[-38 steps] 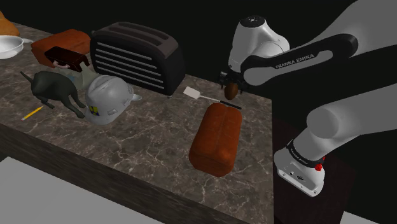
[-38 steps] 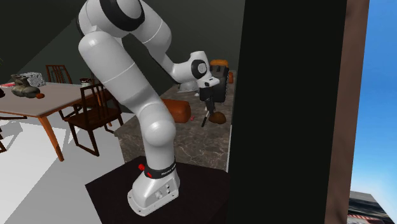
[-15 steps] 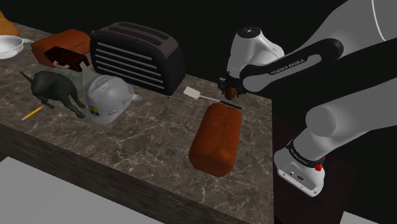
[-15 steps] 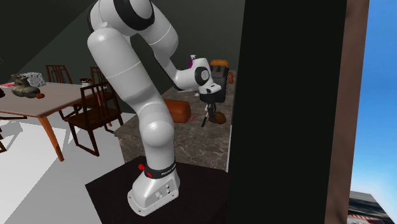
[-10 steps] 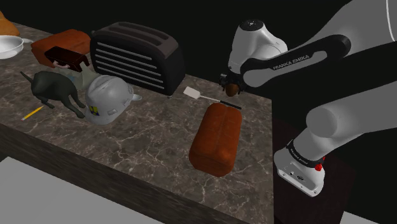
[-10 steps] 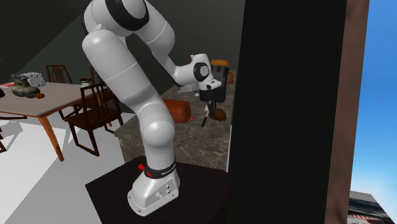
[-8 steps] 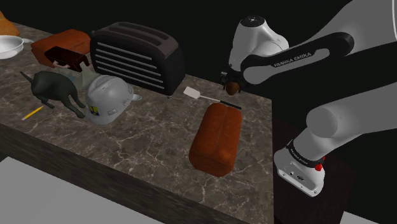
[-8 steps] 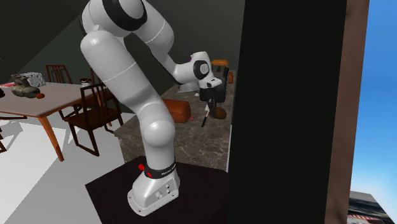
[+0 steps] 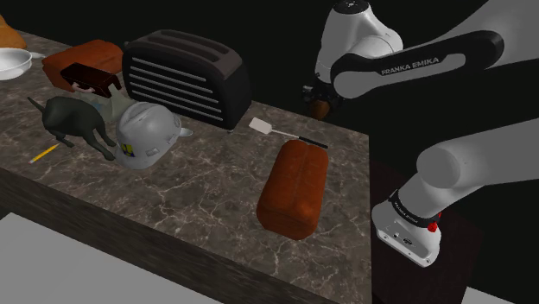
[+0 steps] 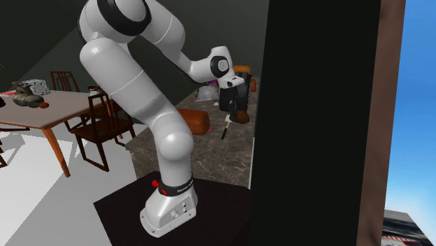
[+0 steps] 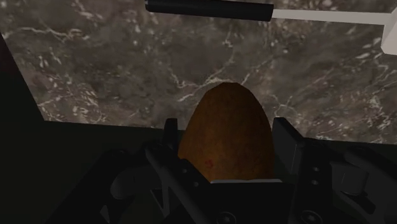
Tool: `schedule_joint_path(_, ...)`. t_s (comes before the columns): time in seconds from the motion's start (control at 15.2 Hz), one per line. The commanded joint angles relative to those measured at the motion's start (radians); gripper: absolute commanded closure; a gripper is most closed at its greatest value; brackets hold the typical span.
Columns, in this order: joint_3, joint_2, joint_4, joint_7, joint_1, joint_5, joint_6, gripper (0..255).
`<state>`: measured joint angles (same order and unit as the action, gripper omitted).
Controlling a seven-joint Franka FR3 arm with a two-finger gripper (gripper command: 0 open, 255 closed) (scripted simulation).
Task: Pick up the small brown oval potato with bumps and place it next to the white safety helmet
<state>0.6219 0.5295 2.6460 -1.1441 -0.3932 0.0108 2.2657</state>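
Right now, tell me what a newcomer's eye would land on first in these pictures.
The big white arm draws the eye first, its black gripper shut on a brown potato above the marble counter's far edge. Next come the black toaster at the counter's back and the white helmet just in front of it.

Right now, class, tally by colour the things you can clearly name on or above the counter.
Brown: 3 (loaf, block, potato)
White: 3 (helmet, bowl, spatula)
Dark: 2 (toaster, dog)
Yellow: 1 (pencil)
Total: 9
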Motion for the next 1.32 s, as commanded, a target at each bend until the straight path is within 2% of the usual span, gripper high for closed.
schedule_joint_path(0.0,-0.012,0.017,-0.016,0.011,0.007,0.006,-0.033,255)
schedule_joint_path(1.25,-0.093,0.105,-0.207,0.089,0.022,0.011,-0.303,255)
